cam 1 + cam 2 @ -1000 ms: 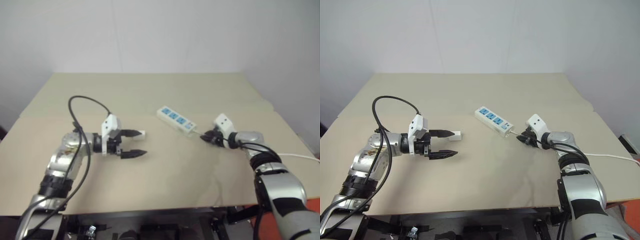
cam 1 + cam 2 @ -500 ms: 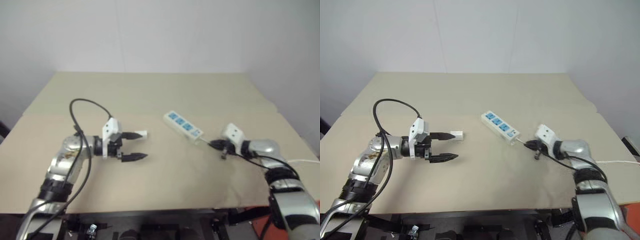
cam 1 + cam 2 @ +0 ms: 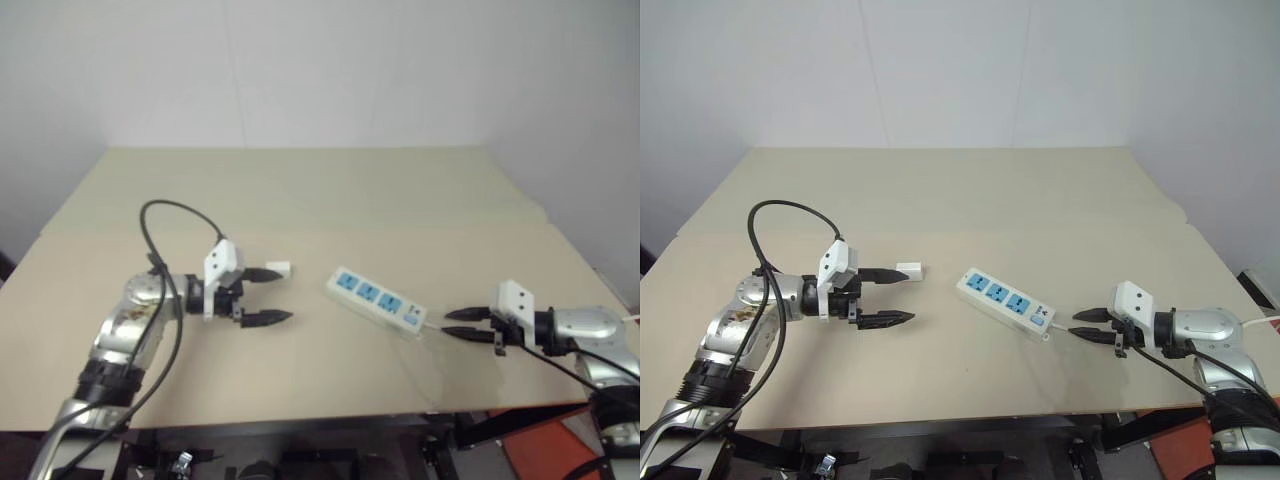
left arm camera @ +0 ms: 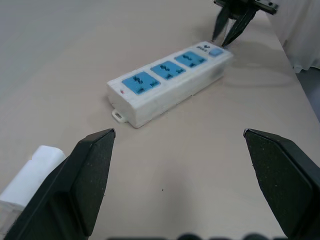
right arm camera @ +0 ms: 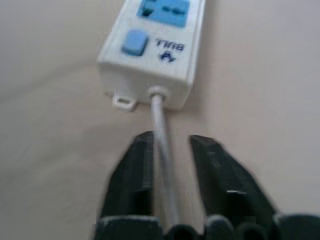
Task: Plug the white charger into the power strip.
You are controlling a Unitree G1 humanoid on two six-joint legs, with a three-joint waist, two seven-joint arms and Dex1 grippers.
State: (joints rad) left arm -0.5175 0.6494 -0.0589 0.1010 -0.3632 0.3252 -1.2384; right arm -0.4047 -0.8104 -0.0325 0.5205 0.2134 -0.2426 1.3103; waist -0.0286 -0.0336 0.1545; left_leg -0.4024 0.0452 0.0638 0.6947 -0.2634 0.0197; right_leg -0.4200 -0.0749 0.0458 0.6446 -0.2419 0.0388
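Observation:
The power strip (image 3: pixel 1005 302), a white bar with three blue sockets, lies slanted on the table near its middle front. Its thin cord (image 5: pixel 162 145) runs between the fingers of my right gripper (image 3: pixel 1076 325), which stands open just to the right of the strip's switch end, the fingers a little apart around the cord. The white charger (image 3: pixel 909 270) lies flat on the table to the strip's left. My left gripper (image 3: pixel 907 296) is open wide, pointing at the strip, and holds nothing. The charger sits just outside one left finger (image 4: pixel 95 170), not between the two.
The tan table (image 3: pixel 940 190) stretches well behind the strip and both arms. A black cable (image 3: pixel 780 215) loops above my left arm. The table's front edge lies close below both grippers.
My right gripper drew back toward the front right with the cord, dragging the power strip nearer the front edge, and its fingers have since parted. The left gripper and the charger stayed put.

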